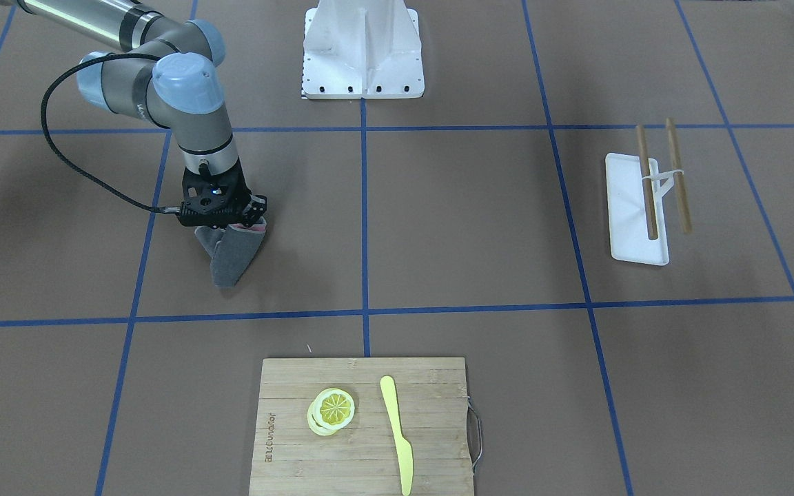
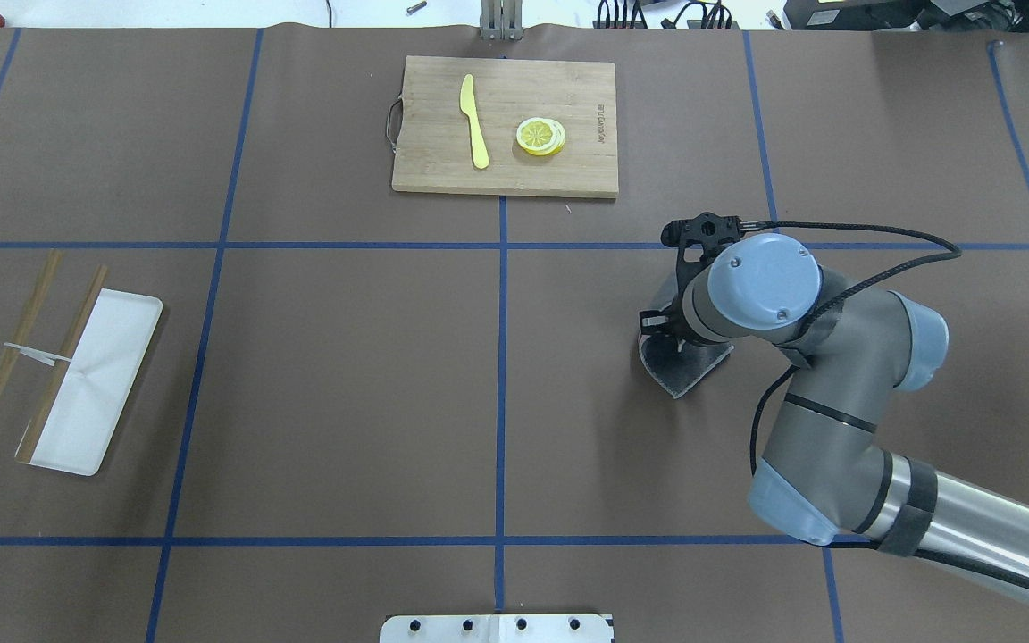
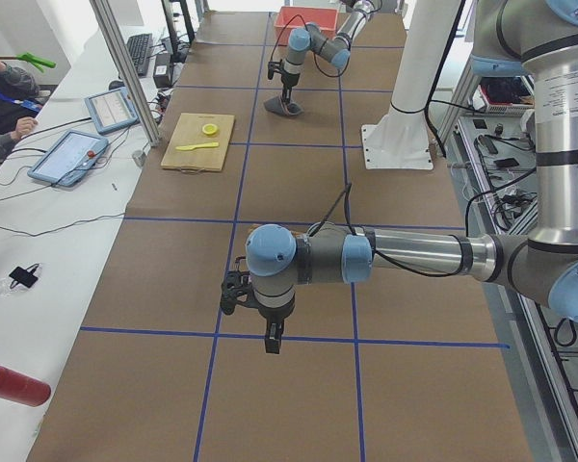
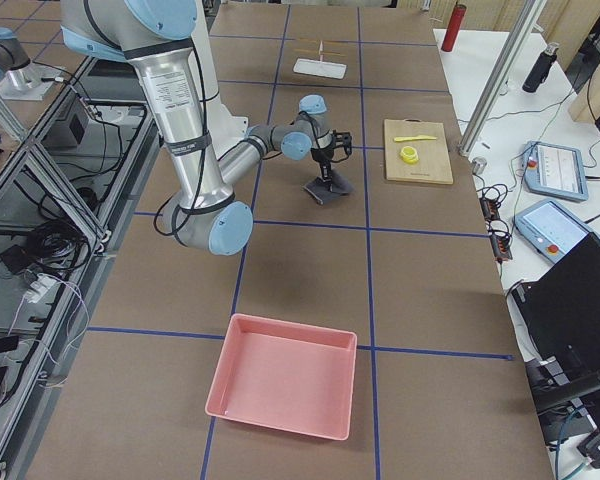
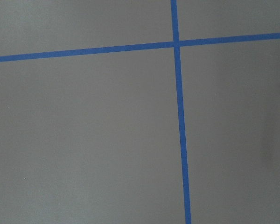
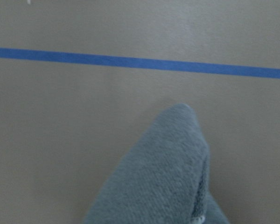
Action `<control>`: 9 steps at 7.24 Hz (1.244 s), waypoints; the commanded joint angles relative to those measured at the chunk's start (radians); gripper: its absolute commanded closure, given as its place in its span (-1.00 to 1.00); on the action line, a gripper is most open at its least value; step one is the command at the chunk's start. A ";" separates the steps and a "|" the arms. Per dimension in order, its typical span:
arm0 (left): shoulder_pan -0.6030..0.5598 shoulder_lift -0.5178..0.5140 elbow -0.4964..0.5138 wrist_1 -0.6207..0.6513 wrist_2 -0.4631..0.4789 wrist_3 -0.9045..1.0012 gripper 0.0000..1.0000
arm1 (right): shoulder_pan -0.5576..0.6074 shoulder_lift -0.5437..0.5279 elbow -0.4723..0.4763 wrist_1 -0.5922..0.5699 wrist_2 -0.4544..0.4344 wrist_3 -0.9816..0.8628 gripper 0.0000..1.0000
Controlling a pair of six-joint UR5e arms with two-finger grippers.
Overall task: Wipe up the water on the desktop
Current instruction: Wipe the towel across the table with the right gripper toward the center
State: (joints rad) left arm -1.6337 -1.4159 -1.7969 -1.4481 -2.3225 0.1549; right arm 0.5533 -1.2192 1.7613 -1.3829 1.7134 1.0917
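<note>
Matte brown, blue-taped desktop (image 2: 345, 357) under grey cloth (image 2: 681, 371)

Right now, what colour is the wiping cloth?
Grey; the cloth shows best in the right wrist view.

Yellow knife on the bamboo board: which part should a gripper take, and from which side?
Take the yellow knife by its slim handle, the end nearer the robot. It lies flat on the bamboo board, so come from straight above, fingers across the narrow width. The lemon slices lie clear of it.
</note>
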 commanded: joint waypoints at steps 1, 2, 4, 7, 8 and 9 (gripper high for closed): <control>0.002 -0.002 -0.001 0.000 0.000 0.000 -0.98 | 0.049 -0.228 0.111 0.002 -0.003 -0.199 1.00; 0.000 -0.002 -0.001 0.000 0.000 0.000 -0.98 | 0.085 -0.359 0.169 0.008 -0.003 -0.295 1.00; 0.000 0.000 0.001 0.000 -0.002 0.002 -0.98 | 0.181 -0.562 0.219 0.015 -0.006 -0.479 1.00; 0.000 0.000 -0.001 0.000 -0.002 0.002 -0.98 | 0.232 -0.671 0.210 0.012 -0.087 -0.596 1.00; 0.002 0.000 -0.001 0.000 -0.002 0.002 -0.98 | 0.229 -0.631 0.214 0.008 -0.080 -0.584 1.00; 0.000 0.000 -0.002 0.000 -0.002 0.002 -0.98 | 0.229 -0.582 0.217 0.005 -0.048 -0.566 1.00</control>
State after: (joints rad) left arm -1.6333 -1.4159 -1.7983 -1.4481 -2.3240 0.1565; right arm 0.7821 -1.8511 1.9752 -1.3737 1.6406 0.5102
